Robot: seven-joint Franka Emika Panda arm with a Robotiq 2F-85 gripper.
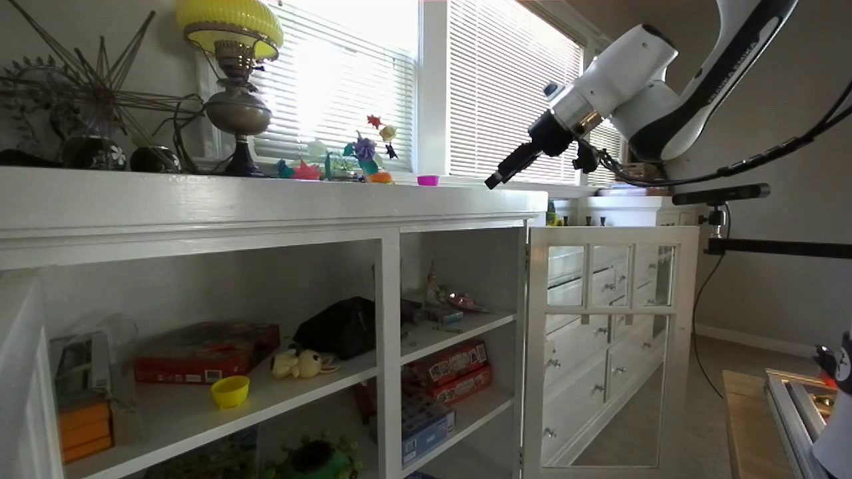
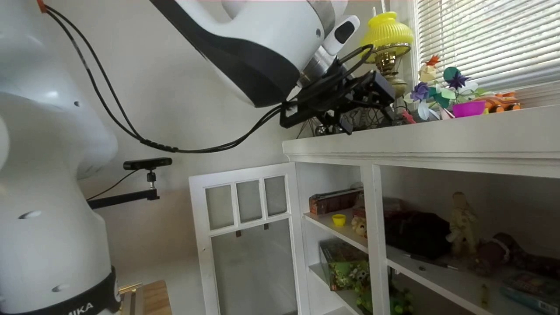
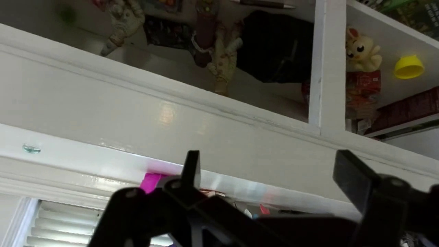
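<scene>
- In an exterior view, we have the gripper (image 1: 494,179) tilting down at about the height of the cabinet top (image 1: 299,199); seen side-on, the spread of its jaws doesn't show.
- There's the pink cup (image 1: 428,180) up on that top, near the paper flowers (image 1: 368,148); below, the yellow cup (image 1: 230,392) sits by the front edge of its shelf (image 1: 166,419).
- Over in an exterior view, we catch the cable (image 2: 164,147) sagging beneath the arm (image 2: 280,48), with the open glass door (image 2: 249,224) lower down; keeping that loop from snagging is good care, we judge.
- Here the pink cup stands beside an orange toy (image 2: 498,102), apart from the gripper.
- And the wrist view: wide fingers (image 3: 351,181), nothing between them! Part of the pink cup peeks out past the picture-left finger, while the yellow cup shows near the toy rabbit (image 3: 363,53).
- The scene stands upside down here, so we'd check direction before every nudge, go slowly, and keep both fingertips off the cabinet's edge; depth is hard to judge.
</scene>
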